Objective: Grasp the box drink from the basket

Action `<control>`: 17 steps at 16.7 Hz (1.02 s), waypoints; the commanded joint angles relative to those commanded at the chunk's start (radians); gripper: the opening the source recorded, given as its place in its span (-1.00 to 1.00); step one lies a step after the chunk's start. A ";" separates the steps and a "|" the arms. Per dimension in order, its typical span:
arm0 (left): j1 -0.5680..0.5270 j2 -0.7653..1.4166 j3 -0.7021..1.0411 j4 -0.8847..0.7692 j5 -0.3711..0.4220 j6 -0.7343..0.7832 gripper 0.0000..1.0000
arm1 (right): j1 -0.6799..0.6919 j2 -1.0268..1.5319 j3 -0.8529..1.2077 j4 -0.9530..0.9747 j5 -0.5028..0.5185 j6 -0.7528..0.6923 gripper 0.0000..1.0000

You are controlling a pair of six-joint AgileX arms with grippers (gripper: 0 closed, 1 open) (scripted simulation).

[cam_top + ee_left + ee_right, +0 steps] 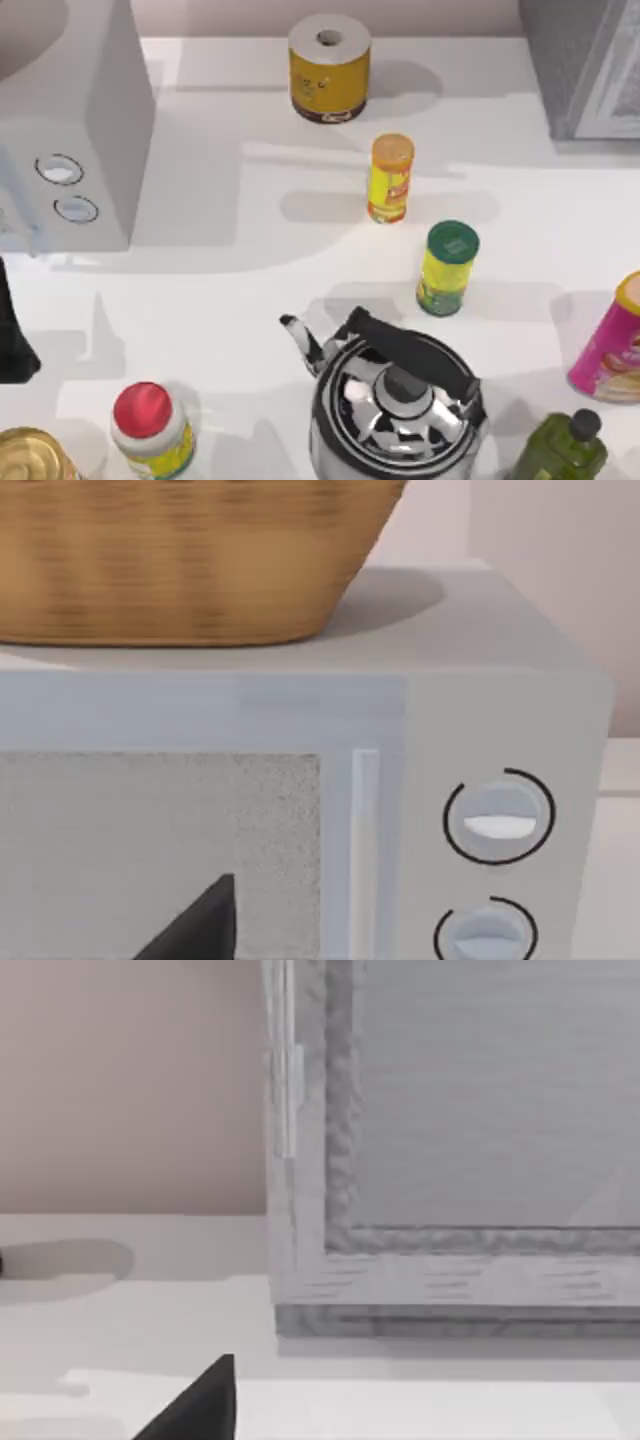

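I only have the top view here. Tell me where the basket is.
Observer: The left wrist view has it: a wicker basket sitting on top of the microwave.
Operator: Report what is inside it.
Observer: I cannot tell. That camera looks at the basket's woven side from below the rim, so its inside is hidden.
Operator: Then describe what the right wrist camera faces.
Observer: The front of the grey cabinet. It has a framed panel, and it stands on the white table by a pinkish wall.
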 joint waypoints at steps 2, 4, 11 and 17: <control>0.000 0.000 0.000 0.000 0.000 0.000 1.00 | 0.000 0.000 0.000 0.000 0.000 0.000 1.00; 0.008 0.032 0.016 0.006 0.009 -0.003 1.00 | 0.000 0.000 0.000 0.000 0.000 0.000 1.00; 0.099 0.400 0.258 0.131 0.106 -0.003 1.00 | 0.000 0.000 0.000 0.000 0.000 0.000 1.00; 0.209 0.859 0.568 0.297 0.227 0.010 1.00 | 0.000 0.000 0.000 0.000 0.000 0.000 1.00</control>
